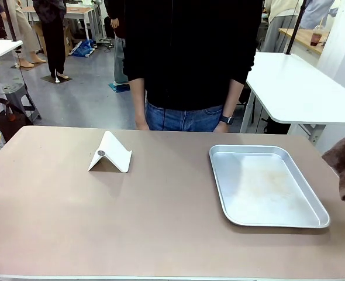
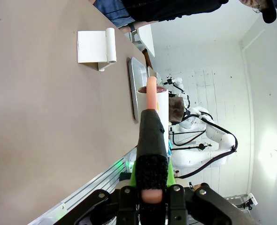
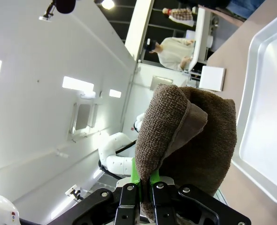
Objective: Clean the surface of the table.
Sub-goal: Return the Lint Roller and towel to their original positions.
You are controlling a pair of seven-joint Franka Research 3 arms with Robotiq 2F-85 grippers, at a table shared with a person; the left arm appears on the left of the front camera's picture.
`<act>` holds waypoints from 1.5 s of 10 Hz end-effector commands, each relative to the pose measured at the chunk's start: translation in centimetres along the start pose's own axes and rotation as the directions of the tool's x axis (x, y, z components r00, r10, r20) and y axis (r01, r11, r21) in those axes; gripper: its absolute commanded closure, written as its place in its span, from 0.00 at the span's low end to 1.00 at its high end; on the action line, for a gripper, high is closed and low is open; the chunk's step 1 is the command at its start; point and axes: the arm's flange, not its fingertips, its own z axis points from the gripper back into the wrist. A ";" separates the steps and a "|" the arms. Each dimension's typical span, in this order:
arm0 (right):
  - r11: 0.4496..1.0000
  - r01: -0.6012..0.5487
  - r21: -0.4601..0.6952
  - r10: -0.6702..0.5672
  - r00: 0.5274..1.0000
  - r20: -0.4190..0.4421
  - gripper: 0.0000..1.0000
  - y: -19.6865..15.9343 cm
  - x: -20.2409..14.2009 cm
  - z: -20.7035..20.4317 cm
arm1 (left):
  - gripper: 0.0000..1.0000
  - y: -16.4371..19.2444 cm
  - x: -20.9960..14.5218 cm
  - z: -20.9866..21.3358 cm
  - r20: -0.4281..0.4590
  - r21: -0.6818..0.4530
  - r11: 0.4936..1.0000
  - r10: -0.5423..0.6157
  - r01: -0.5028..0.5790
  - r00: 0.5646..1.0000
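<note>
The bench [image 1: 161, 222] fills the lower half of the front frame, bare taupe around a white stand [image 1: 110, 153] left of centre and a tray [image 1: 265, 186] at right. The right claw [image 3: 145, 180] is clenched on a brown cloth [image 3: 188, 136], which hangs at the frame's right edge over the bench's end. The left claw [image 2: 151, 187] is clamped on a lint roller [image 2: 151, 101] off the bench's left end; the roller's body is mostly hidden. A person [image 1: 187, 58] stands behind, cut off at the top.

The table [image 1: 73, 222] bears a tray [image 1: 266, 184] and perhaps a stand [image 1: 110, 153].
</note>
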 end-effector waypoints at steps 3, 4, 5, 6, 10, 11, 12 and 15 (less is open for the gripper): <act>1.000 -0.010 -0.016 0.010 0.999 0.033 0.92 0.6 -0.2 -0.2 | 0.78 -0.7 0.4 -0.3 0.047 0.057 0.998 0.035 -0.037 0.998; 0.998 -0.047 -0.050 0.049 0.998 0.039 0.92 1.2 0.0 -2.0 | 0.78 -1.9 0.8 -1.2 -0.013 -0.028 0.999 0.032 -0.032 0.999; 0.996 -0.068 -0.049 0.068 0.998 -0.016 0.92 1.9 0.3 -4.7 | 0.78 -3.2 1.2 -2.6 -0.042 -0.025 0.999 0.021 -0.022 0.999; 0.994 -0.093 -0.052 0.089 0.993 -0.076 0.92 2.6 0.6 -7.7 | 0.78 -4.6 1.6 -4.2 -0.077 -0.009 1.000 0.009 -0.009 0.997; 0.988 -0.141 -0.056 0.129 0.975 -0.180 0.92 2.7 1.1 -20.1 | 0.78 -8.8 3.5 -14.4 -0.205 0.125 0.992 -0.008 0.034 0.979; 0.984 -0.166 -0.065 0.154 0.975 -0.162 0.92 2.3 1.0 -22.8 | 0.78 -9.6 4.2 -17.3 -0.198 0.171 0.983 -0.031 0.066 0.980; 0.982 -0.169 -0.083 0.152 0.972 -0.179 0.92 1.5 0.8 -25.5 | 0.78 -10.1 5.3 -20.2 -0.247 0.189 0.978 -0.038 0.087 0.968; 0.978 -0.166 -0.126 0.129 0.957 -0.261 0.92 -1.6 0.2 -30.3 | 0.78 -10.9 8.4 -24.9 -0.158 0.194 0.975 -0.080 0.110 0.984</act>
